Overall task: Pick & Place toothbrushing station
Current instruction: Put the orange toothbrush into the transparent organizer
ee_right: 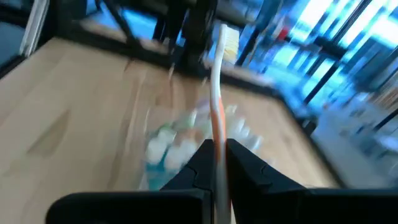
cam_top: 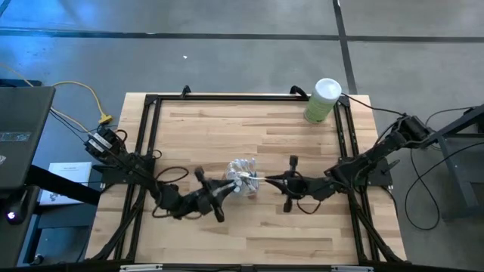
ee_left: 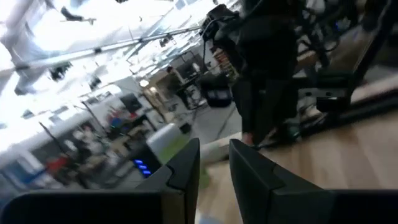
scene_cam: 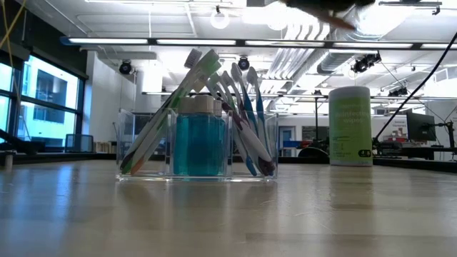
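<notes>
The clear holder (scene_cam: 196,150) stands on the table's middle (cam_top: 242,175). It holds several pastel toothbrushes (scene_cam: 235,107) leaning in it and a blue-filled bottle (scene_cam: 198,139). My right gripper (ee_right: 217,152) is just right of the holder (cam_top: 262,180), shut on a white-and-orange toothbrush (ee_right: 217,93) above the blurred holder (ee_right: 186,140). My left gripper (ee_left: 214,171) is at the holder's near left (cam_top: 224,187). Its fingers are a narrow gap apart with nothing between them. My right gripper pinches the toothbrush's handle (ee_right: 217,140) between its two fingers. The brush runs on along the fingers, with its bristle head (ee_right: 229,40) at the free end pointing away from the gripper, toward the table's left. The brush is lifted clear of the table.
A tall green canister with a white lid (cam_top: 323,100) stands at the table's far right, also in the low view (scene_cam: 350,125). A black frame (cam_top: 151,151) runs round the wooden table. Bare wood lies in front of the holder.
</notes>
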